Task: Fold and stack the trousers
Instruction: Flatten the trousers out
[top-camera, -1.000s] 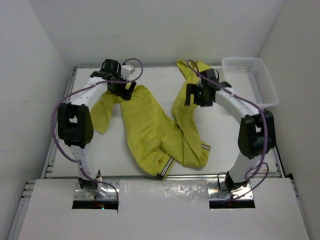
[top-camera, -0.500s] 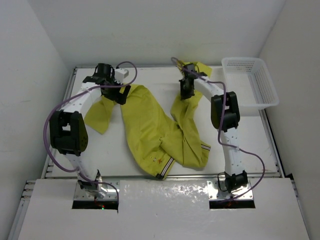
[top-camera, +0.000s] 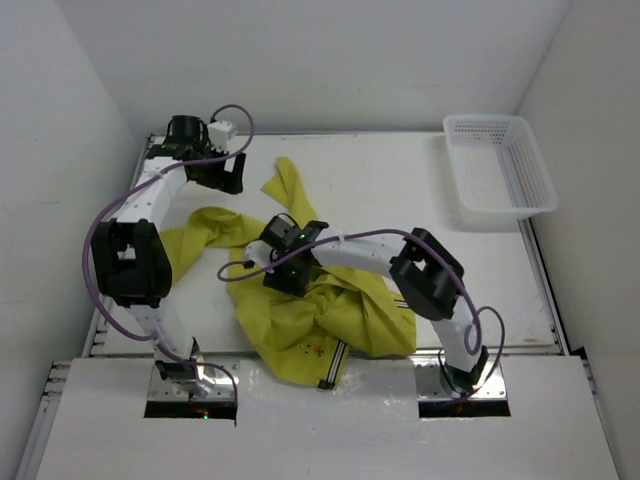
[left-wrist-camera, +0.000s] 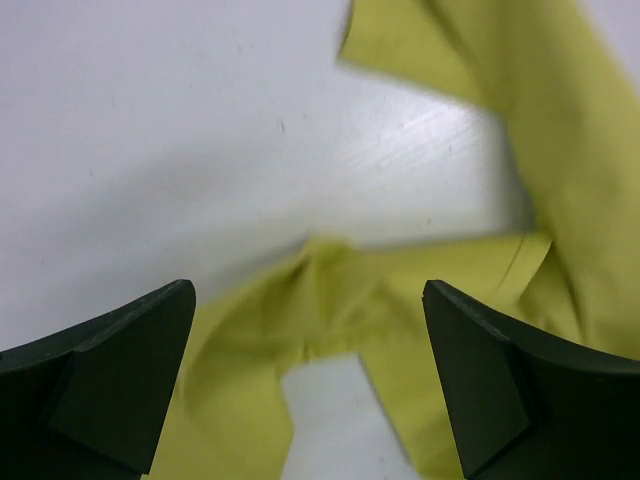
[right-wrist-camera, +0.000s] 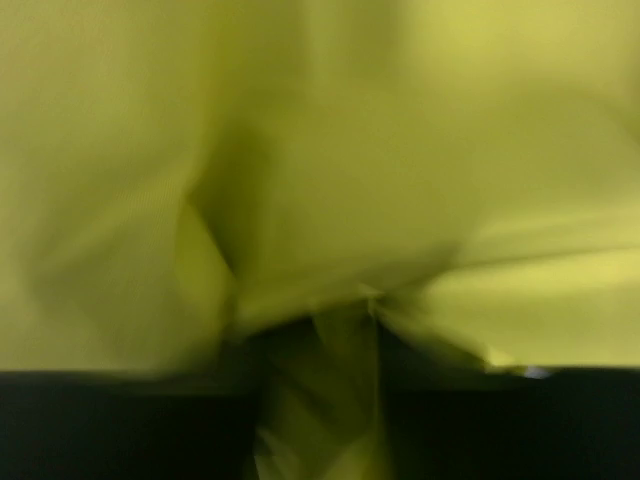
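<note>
Trousers (top-camera: 300, 320) bunched, unfolded, centre to 7 o'clock of the tabletop (top-camera: 400, 190); my right fingers (right-wrist-camera: 120, 430) are opening around a fold, my left fingers (left-wrist-camera: 110, 370) gape empty at 11 o'clock. Folding and stacking remain.

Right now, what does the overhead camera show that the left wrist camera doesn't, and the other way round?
Only the overhead view shows the basket at the far right, both arms, the right hand down on the heaped trousers, and the striped waistband at the near edge. Only the left wrist view shows up close that the left hand is open, with nothing between its fingers. Both show yellow cloth on the white table.
</note>
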